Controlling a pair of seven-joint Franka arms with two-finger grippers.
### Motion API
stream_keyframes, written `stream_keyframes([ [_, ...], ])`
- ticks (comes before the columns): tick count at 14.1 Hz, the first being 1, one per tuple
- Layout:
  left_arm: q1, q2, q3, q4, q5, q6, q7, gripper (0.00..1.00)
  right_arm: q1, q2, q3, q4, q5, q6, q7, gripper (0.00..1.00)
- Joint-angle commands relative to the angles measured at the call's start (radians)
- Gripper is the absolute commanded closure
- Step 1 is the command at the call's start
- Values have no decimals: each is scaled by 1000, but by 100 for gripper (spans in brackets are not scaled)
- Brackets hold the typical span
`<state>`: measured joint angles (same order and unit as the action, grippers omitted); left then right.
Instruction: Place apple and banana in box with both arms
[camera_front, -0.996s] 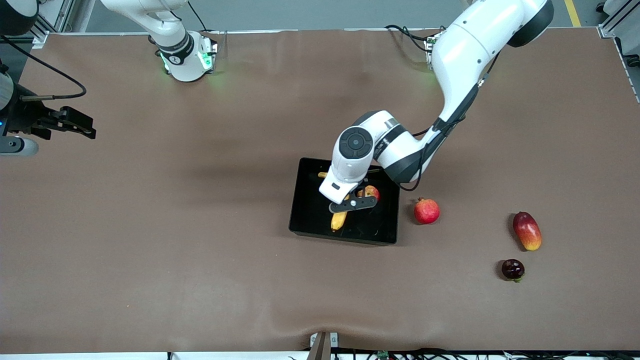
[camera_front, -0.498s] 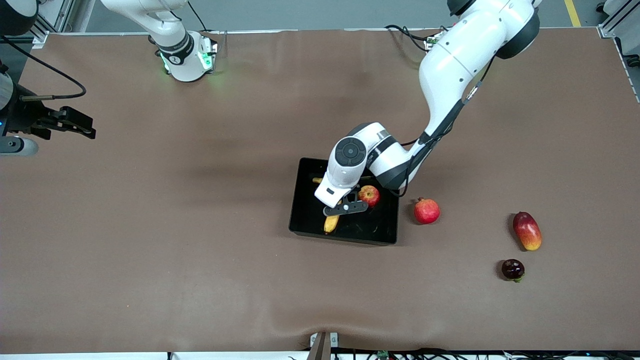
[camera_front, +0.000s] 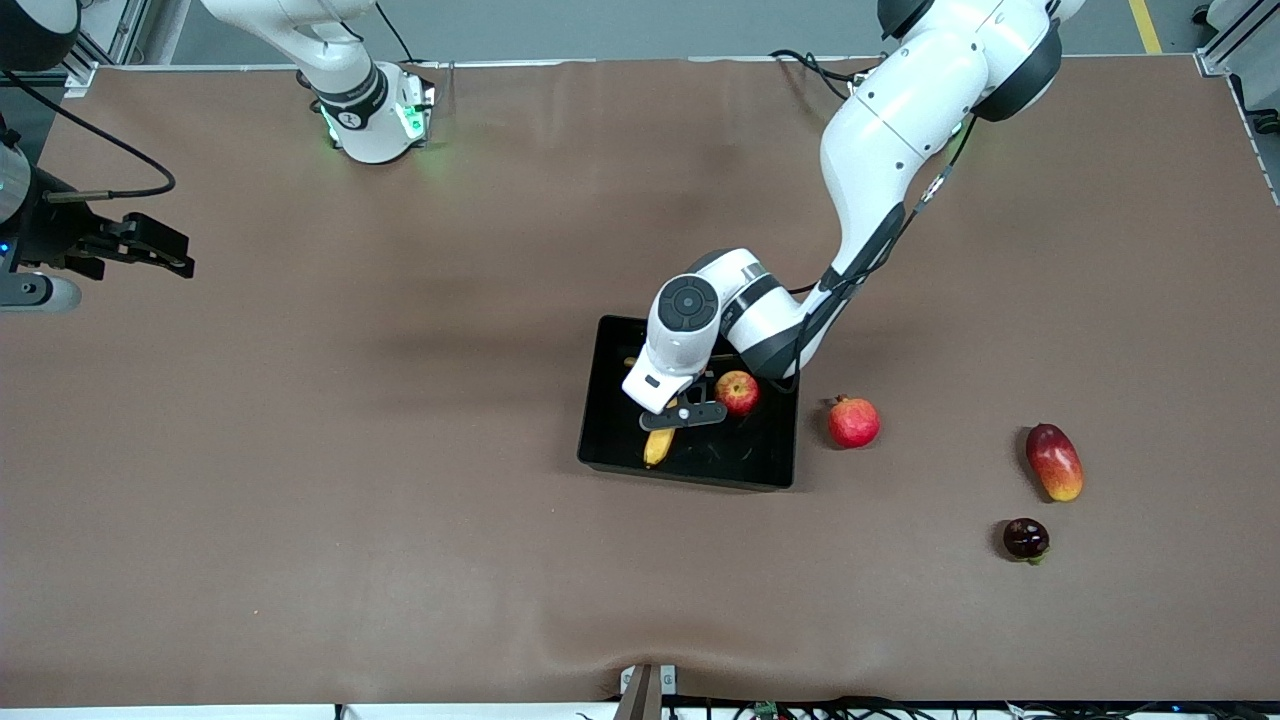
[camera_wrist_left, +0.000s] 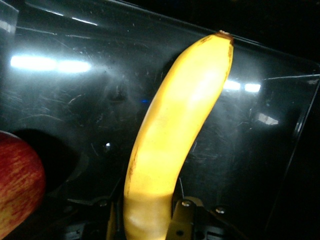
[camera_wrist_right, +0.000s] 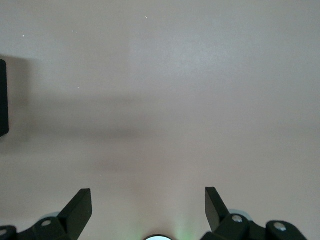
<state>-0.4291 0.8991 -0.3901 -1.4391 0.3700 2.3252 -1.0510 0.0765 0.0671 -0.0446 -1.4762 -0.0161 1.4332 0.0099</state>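
Brown mat covers the whole table; grey floor and metal frame bits past the arms' bases.

Nearest the cam: a small dark purple fruit toward the left arm's end of the table, then the red-yellow mango just farther from the cam. Pomegranate sits beside the box, close to its wall but not touching.

Box is mid-table, glossy black. Banana lies inside it, long axis running from the cam-side wall toward the arms' bases, slight curve; one end shows nearer the cam, the rest mostly hidden under the wrist in the front view. Left wrist view: banana w/ its dark tip aimed at the tray wall, apple beside it. Apple is in the box too, on the side toward the pomegranate, near the banana.

Left gripper is low in the box, jaws pinching the banana.

Right gripper waits over bare mat at the right arm's end, well apart from everything; right wrist view shows its fingers spread wide.
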Motion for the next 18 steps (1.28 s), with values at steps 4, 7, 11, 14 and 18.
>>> stream_keyframes([
  [4, -16, 32, 16, 23, 4, 31, -3, 0, -1, 5, 3, 11, -4, -4, 4, 0],
  [7, -5, -29, 16, 23, 3, 31, -12, 0, -4, 4, 3, 11, -5, 0, 4, 0],
  [11, 70, -162, 14, 22, -3, 5, -7, 0, -7, 7, 2, 10, -4, 41, 4, 0],
  [14, 127, -270, 14, 16, -6, -69, -1, 0, -1, 16, 2, 10, -4, 41, 5, 0],
  [18, 300, -360, -35, 14, -83, -162, 184, 0, -6, 17, 3, 10, -1, 41, 5, 0],
])
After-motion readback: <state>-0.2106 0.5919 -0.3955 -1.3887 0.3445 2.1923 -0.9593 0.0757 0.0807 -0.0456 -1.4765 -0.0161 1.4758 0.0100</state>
